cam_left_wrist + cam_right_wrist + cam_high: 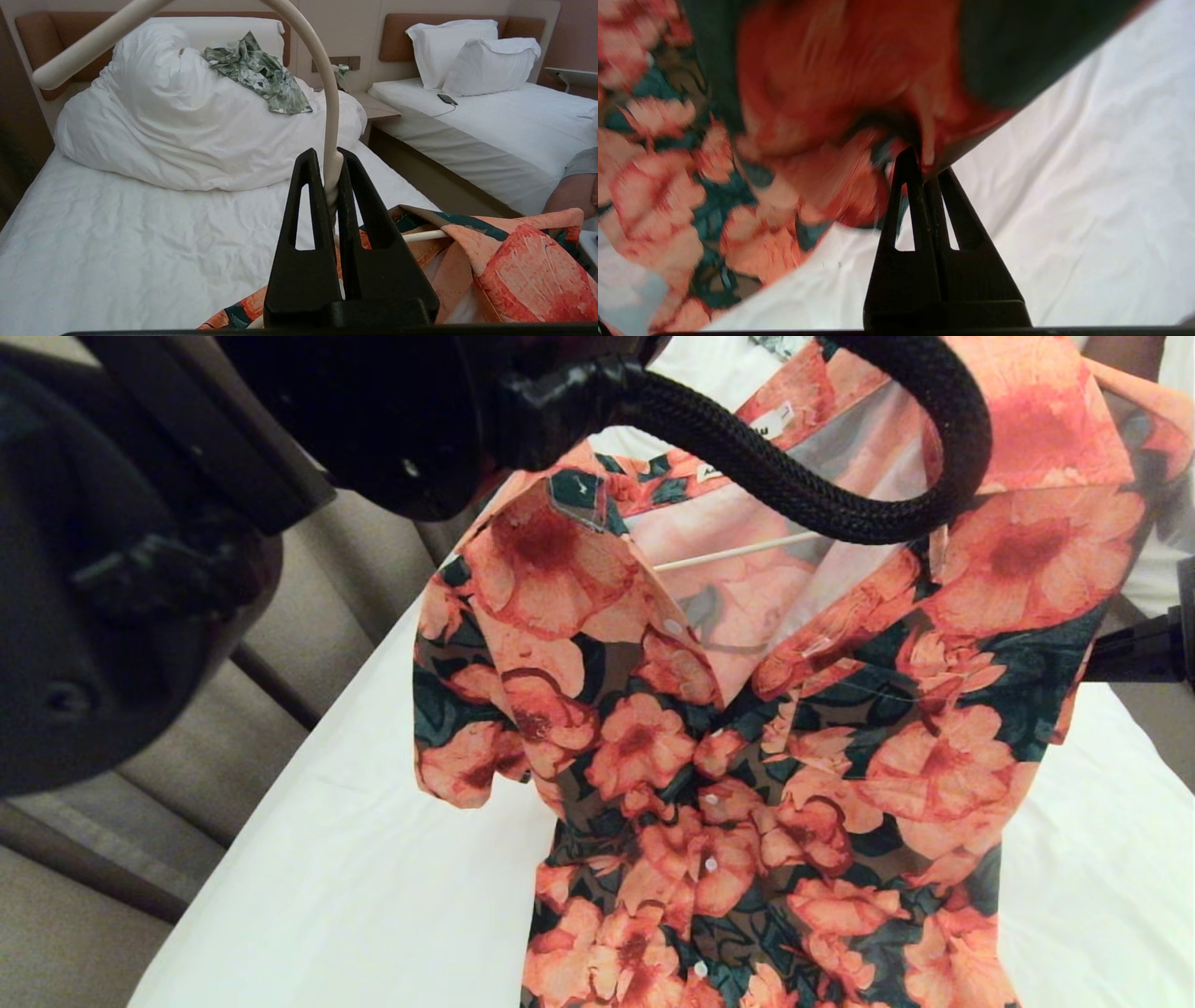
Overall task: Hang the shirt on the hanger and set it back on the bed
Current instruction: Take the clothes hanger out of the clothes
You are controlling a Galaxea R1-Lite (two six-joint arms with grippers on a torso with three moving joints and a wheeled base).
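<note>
Left gripper (332,186): clamped on the neck of the hanger (327,116), just below the curved hook; the cream hook arches above the fingers.
Right gripper (923,175): fingers pressed together on a fold of the shirt (822,93) at its edge, above the white sheet.
Shirt (747,756): draped over the hanger and held up above the bed (327,859), below the left gripper; its collar is uppermost and open, and its long axis runs down from the collar along the buttons toward the sheet.
Hanger rod (738,553): seen inside the open collar, lying across the shoulders.
Bed: white duvet (187,126) bunched at the head end, a green leaf-print garment (261,74) on it.
</note>
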